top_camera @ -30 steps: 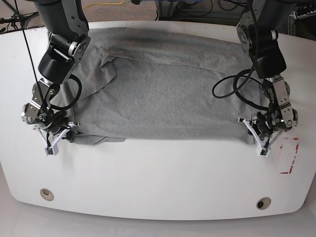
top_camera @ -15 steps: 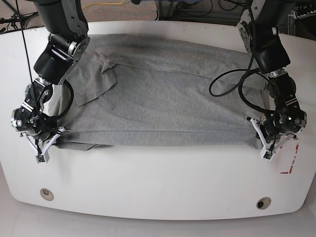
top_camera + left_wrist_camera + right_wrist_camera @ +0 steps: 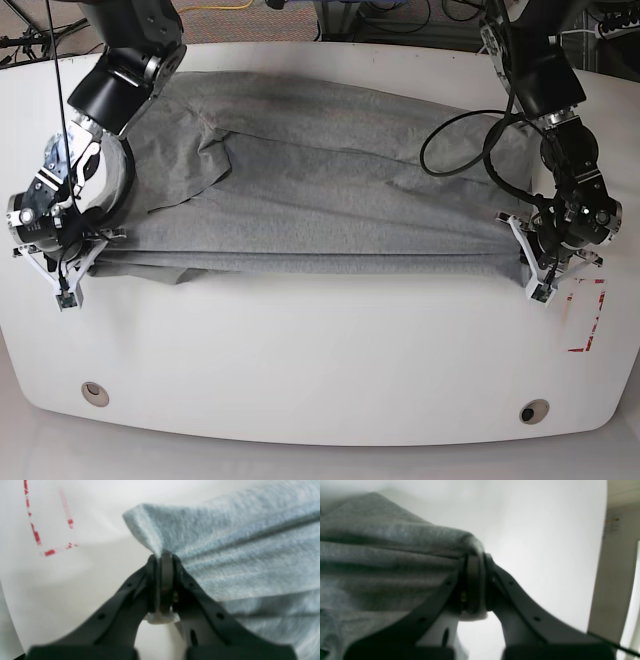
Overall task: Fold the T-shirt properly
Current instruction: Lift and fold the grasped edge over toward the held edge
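A: Left pincer (image 3: 162, 560), right pincer (image 3: 475, 560)?
B: Both clamped on corners of the wrinkly light grey cotton T-shirt (image 3: 320, 190), stretched between them over the white surface (image 3: 320, 350)

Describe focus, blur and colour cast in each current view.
Left wrist view: T-shirt looks bluish and soft, left gripper blurred close up. Right wrist view: dim, the cloth darker grey, right gripper out of focus. Base view: sharp and evenly lit, white table faintly glossy.
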